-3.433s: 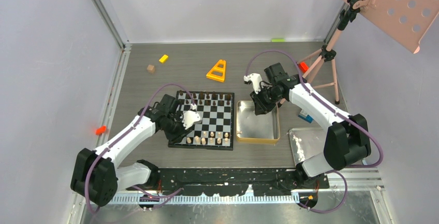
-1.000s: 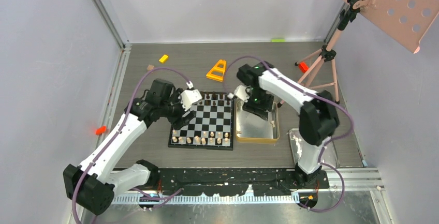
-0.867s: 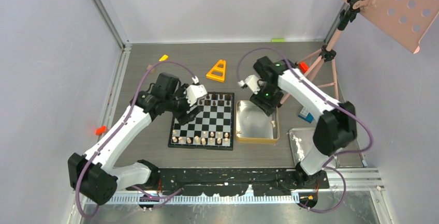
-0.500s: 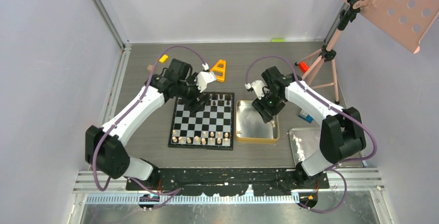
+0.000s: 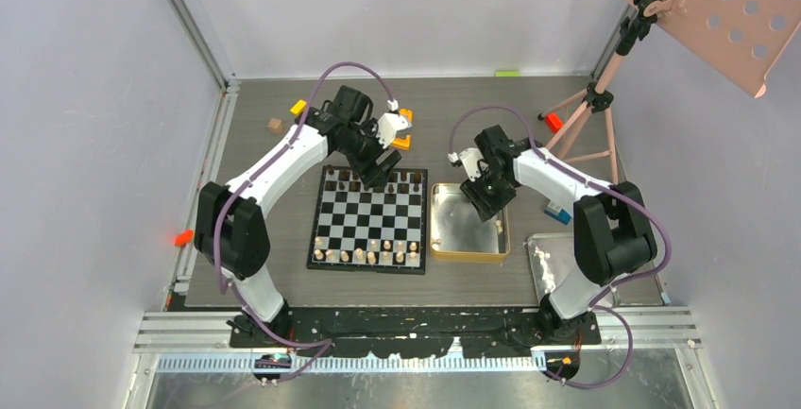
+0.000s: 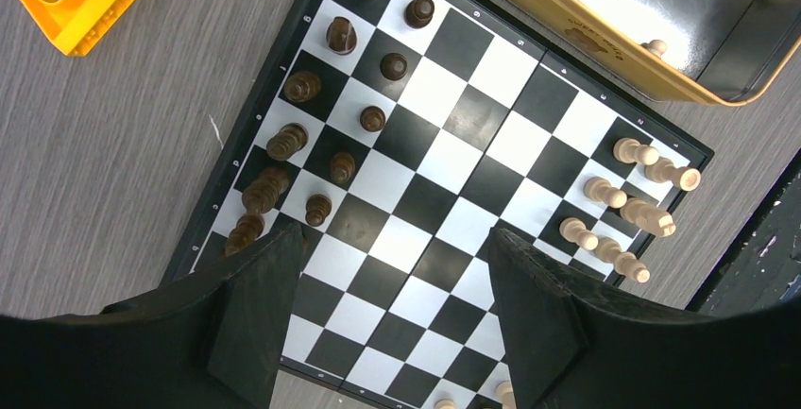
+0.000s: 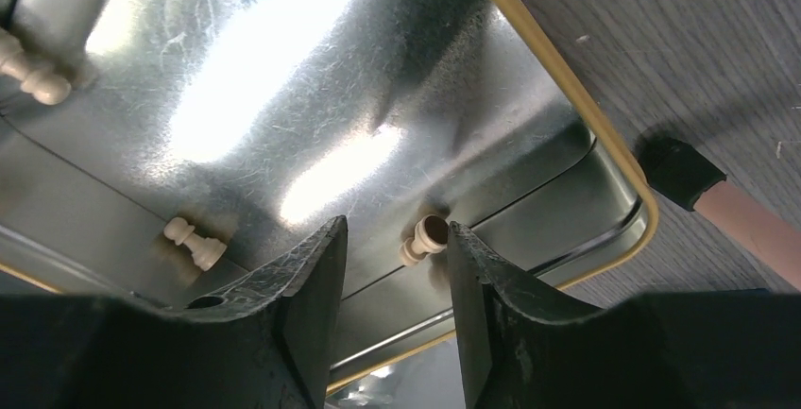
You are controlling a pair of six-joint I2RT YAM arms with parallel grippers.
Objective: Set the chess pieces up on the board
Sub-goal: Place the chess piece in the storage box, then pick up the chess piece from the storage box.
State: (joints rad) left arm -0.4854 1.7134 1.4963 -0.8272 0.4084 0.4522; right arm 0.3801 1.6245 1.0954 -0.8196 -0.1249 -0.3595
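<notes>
Right tool [image 7: 395,227] straddling pale pawn [image 7: 422,239], gold tin [image 7: 312,69]

Middle of the board [image 6: 444,159] open, dark pieces [image 6: 342,34] crowding one edge, tin wall [image 7: 567,90] perhaps hemming right tool [image 7: 393,239]

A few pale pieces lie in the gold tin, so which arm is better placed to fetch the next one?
Right. The right gripper hangs over the gold tin, jaws open, with a pale piece showing between them. The left gripper hovers empty over the board.
</notes>
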